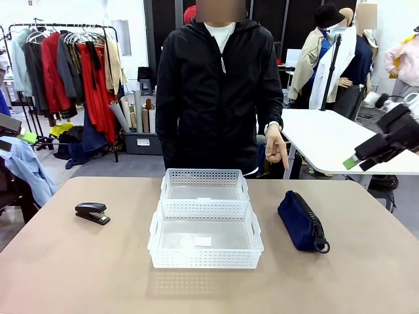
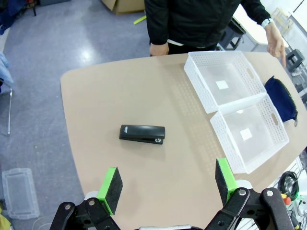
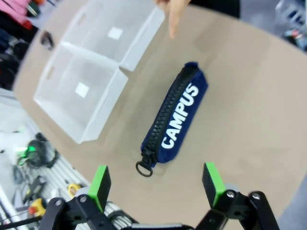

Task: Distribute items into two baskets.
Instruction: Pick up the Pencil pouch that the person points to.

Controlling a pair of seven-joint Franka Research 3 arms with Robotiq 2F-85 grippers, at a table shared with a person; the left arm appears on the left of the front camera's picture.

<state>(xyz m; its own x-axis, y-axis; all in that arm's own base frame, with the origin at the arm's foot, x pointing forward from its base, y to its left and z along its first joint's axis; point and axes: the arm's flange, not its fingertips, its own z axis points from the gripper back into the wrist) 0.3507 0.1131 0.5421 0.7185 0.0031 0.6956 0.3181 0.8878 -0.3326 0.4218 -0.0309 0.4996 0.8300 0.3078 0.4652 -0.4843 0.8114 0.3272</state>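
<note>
The navy pouch (image 1: 301, 220) lies on its side on the table (image 1: 78, 275), to the robot's right of the two baskets and apart from them. Its black zip faces up and the ring pull is at the end nearer the robot. In the right wrist view white print along its flank reads CAMPUS. The black stapler (image 1: 92, 212) lies flat on the opposite side, well apart from the baskets on the robot's left.

Between the two items the white perforated baskets stand end to end, rims touching. The near basket (image 1: 204, 260) looks slightly larger than the far basket (image 1: 204, 174) (the wrist views show a small white label on the floor of each). Both items lie outside them.

The right gripper (image 3: 156, 182) hangs above the pouch with its green pads spread wide and nothing between them. In the front view it sits raised at the picture's right edge, above table height. The left gripper (image 2: 168, 184) is likewise released — jaws wide apart and holding nothing — and looks down on the stapler from well above the table.

A person (image 1: 219, 98) in a black jacket stands at the far side. One hand (image 1: 276, 145) hangs with its index finger pointing down, over the table's far edge near the pouch's far end. The other hand (image 2: 159, 48) is at the table's far edge.
</note>
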